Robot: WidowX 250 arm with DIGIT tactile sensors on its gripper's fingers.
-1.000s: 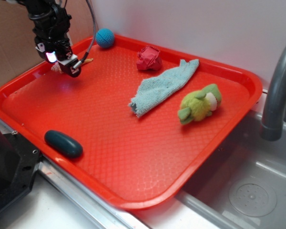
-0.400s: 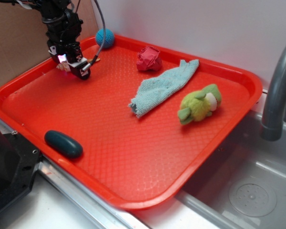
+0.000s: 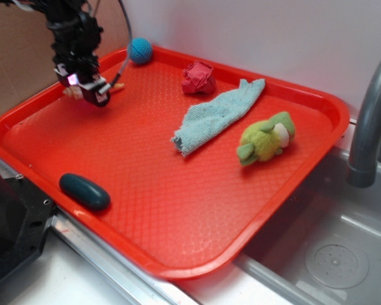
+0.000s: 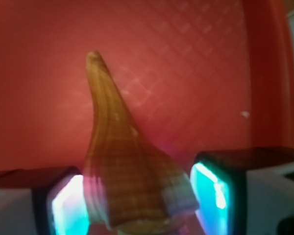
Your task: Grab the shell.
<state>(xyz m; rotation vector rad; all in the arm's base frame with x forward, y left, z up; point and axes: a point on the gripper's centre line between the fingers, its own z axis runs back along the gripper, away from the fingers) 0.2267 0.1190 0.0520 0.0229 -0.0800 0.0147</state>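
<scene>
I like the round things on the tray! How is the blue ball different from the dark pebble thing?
The blue ball is bright blue and knitted-looking; the dark pebble is dark teal and smooth. The ball is round, while the pebble is a long oval lying flat. The ball sits at the far rim of the red tray, the pebble at the near edge. Both rest on the tray, untouched.

Wrist view pretty blurry – shell (image 4: pixel 130 171) soft-edged, wide end cut off by bottom edge. Finger pads (image 4: pixel 213 193) glowing, also cropped at bottom, contact with shell hard to call. Exterior view: shell (image 3: pixel 70 93) mostly hidden behind gripper (image 3: pixel 89 91), only small tan bits poking out. Faucet (image 3: pixel 368 121) cut off at right edge, arm cropped at top.
</scene>
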